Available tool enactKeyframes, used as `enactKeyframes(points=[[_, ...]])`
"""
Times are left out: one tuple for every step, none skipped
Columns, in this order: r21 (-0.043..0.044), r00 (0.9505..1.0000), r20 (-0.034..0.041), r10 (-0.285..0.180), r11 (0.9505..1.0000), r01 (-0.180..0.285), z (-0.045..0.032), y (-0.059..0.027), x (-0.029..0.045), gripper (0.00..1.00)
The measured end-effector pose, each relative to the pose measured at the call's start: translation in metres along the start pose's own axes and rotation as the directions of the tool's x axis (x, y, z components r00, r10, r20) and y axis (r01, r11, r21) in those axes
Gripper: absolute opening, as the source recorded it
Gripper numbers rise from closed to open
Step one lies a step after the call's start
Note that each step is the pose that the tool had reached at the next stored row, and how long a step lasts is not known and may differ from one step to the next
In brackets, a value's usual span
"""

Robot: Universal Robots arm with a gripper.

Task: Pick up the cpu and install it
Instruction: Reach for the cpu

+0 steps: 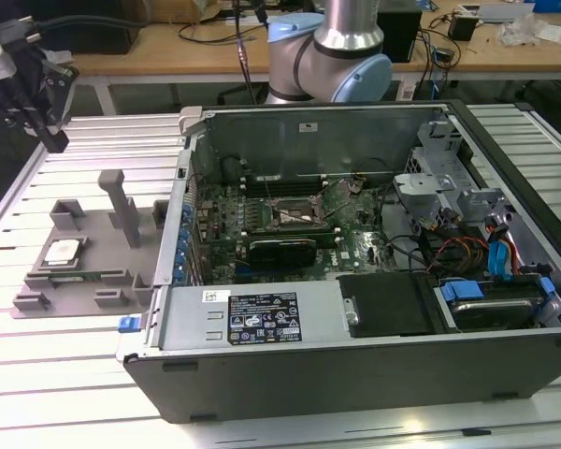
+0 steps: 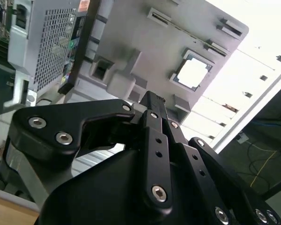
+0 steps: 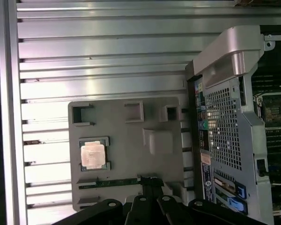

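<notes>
Metal-lidded cpu: likely light, stiff, slick, fragile underneath; pinch opposite edges. Lies well below gripper, which is closed, empty.

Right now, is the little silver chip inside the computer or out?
Out. The cpu lies flat in a recess of the grey fixture, beside the computer case.

No print can be read. A black label of tiny white marks sits on the near wall of the computer case, with a smaller white sticker beside it. In the first wrist view, coloured stickers line the case's rear panel, and the cpu top is too washed out to tell any marking.
</notes>
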State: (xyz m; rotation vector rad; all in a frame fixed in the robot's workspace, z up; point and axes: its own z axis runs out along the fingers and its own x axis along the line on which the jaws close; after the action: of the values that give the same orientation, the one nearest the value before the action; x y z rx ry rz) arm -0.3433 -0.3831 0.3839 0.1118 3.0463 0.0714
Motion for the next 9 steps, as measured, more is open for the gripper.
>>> enactKeyframes(points=[[0.0001,1.0000,-0.0001,0.000,1.0000,0.000,0.0024,0.0001,0.0026,0.11],[0.0001,1.0000,-0.0001,0.000,1.0000,0.000,0.0041,0.0002,0.0042,0.11],[0.0001,1.0000,-0.0001,0.000,1.0000,0.000,0.0075,0.0004,0.0066,0.11],[0.0001,1.0000,-0.0002,0.000,1.0000,0.000,0.0106,0.0005,0.0083,0.11],[0.0002,1.0000,-0.0002,0.000,1.0000,0.000,0.0124,0.0005,0.0091,0.11],[0.0001,1.0000,-0.0002,0.000,1.0000,0.000,0.0151,0.0005,0.0102,0.11],[0.0001,1.0000,-0.0003,0.000,1.0000,0.000,0.0193,0.0004,0.0115,0.11],[0.0001,1.0000,-0.0003,0.000,1.0000,0.000,0.0215,0.0005,0.0125,0.11],[0.0001,1.0000,-0.0003,0.000,1.0000,0.000,0.0232,0.0005,0.0132,0.11]])
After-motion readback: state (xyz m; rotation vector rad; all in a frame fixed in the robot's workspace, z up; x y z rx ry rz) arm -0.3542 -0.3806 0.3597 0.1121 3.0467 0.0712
